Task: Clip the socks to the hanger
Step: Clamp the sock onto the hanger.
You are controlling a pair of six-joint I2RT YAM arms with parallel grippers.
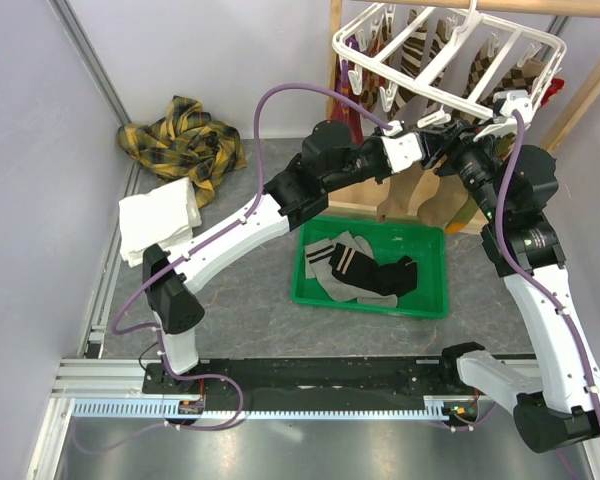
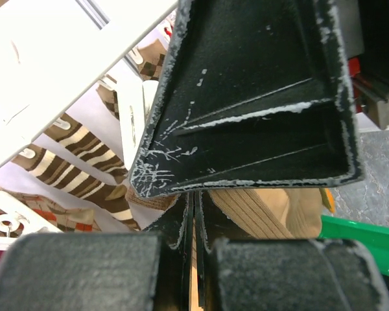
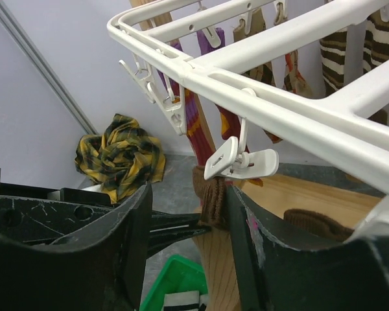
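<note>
Under the far-right hanger (image 1: 450, 45), the left gripper (image 3: 191, 228) pinches the brown cuff (image 3: 211, 194) of a tan sock (image 2: 259, 210) between the right gripper's (image 3: 188, 191) open jaws, just below a white clip (image 3: 240, 162).

Your left arm (image 1: 230, 240) starts from its base at 7 o'clock in the overhead view and stretches long and high toward 1 o'clock, elbow only slightly bent. The left gripper (image 1: 432, 143) is at the end of that reach, its jaws drawn together to a thin slit. Your right arm (image 1: 540, 290) climbs from its base at 5 o'clock up to 2 o'clock, then folds back at the wrist toward 11 o'clock. The right gripper (image 3: 188, 191) meets the left one tip to tip, its fingers (image 3: 133, 246) spread apart.
</note>
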